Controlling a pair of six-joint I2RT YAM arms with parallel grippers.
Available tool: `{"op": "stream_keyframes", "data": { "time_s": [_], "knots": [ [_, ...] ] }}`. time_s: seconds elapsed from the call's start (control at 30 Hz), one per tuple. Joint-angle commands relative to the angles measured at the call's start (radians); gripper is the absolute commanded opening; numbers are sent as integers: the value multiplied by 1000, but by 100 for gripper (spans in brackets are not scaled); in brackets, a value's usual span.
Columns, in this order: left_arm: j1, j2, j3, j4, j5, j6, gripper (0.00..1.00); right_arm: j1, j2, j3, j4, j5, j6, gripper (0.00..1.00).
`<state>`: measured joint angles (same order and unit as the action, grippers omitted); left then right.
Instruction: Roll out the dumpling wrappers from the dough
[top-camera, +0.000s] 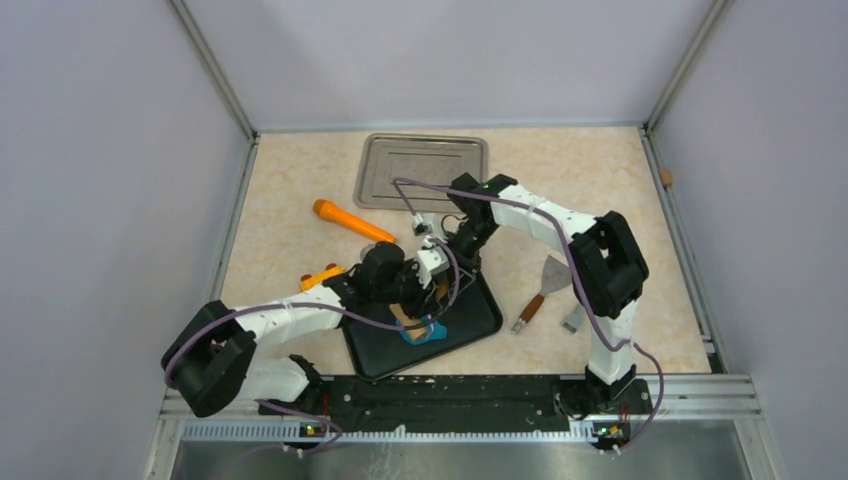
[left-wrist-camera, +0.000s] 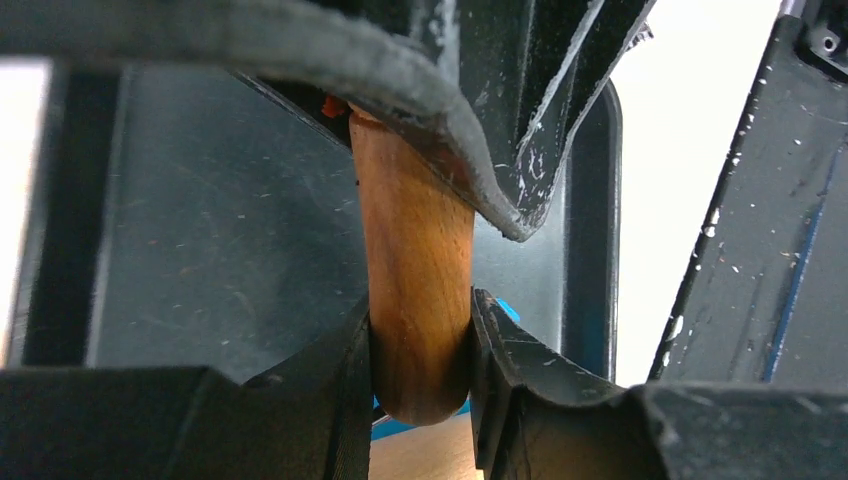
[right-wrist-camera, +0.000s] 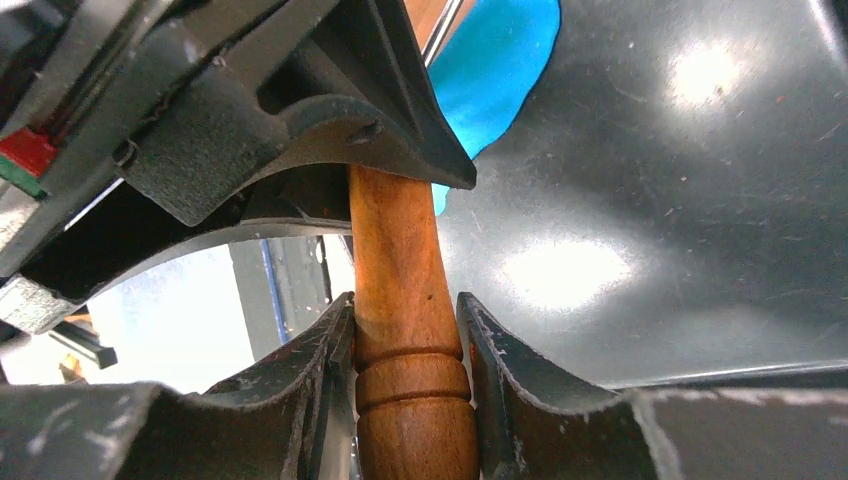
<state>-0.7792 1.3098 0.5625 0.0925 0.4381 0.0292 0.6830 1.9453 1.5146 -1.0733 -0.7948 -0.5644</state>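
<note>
- Clamped on 1 wooden handle of the rolling pin (left-wrist-camera: 415, 260), the left gripper (left-wrist-camera: 420, 345) has its 2 fingers (left-wrist-camera: 335, 385) pressed against either side of the wood.
- On the same handle, the right gripper (right-wrist-camera: 405, 340) pinches the turned end just above its grooved collar, both jaws tight to the wood.
- From the top view, the left arm runs from its base at the near left, folds at a low elbow, and stretches its forearm right and away to the black tray (top-camera: 478, 322).
- From its base at the near right, the right arm rises to a high elbow, reaches left toward the silver tray (top-camera: 422, 150), then bends its wrist back down over the black tray.
- Both wrists meet above the far middle part of the black tray, facing each other.
- On the black tray floor the blue dough (top-camera: 428, 333) lies flattened, right under and just in front of the pin.
- Away from the arms, an orange cylinder (top-camera: 350, 222) lies on the table left of the silver tray, and a scraper (top-camera: 542, 288) lies right of the black tray.
</note>
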Motion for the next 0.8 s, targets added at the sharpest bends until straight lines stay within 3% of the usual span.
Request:
{"op": "stream_keyframes", "data": {
  "time_s": [0.0, 0.03, 0.13, 0.2, 0.43, 0.53, 0.67, 0.77],
  "knots": [
    [-8, -64, 79, -100, -58, 12, 0, 38, -48, 138, 85, 86, -21, 0],
    [-6, -64, 104, -100, -63, 51, 5, 17, -57, 159, 63, 86, -23, 0],
    [17, -68, 150, -120, -91, 136, 37, -47, -81, 207, -14, 84, -17, 0],
    [46, -81, 176, -166, -129, 199, 46, -98, -109, 202, -38, 99, -10, 0],
    [127, -202, 248, -374, -179, 516, 64, -223, -243, 35, 60, 165, 12, 0],
    [140, -258, 237, -424, -268, 600, 71, -248, -282, -9, 104, 168, 38, 0],
    [215, -224, 315, -617, -358, 466, 76, -277, -331, -19, 98, 156, 75, 0],
    [307, -87, 409, -836, -476, 294, 74, -320, -366, -20, 85, 140, 116, 0]
  ]
}}
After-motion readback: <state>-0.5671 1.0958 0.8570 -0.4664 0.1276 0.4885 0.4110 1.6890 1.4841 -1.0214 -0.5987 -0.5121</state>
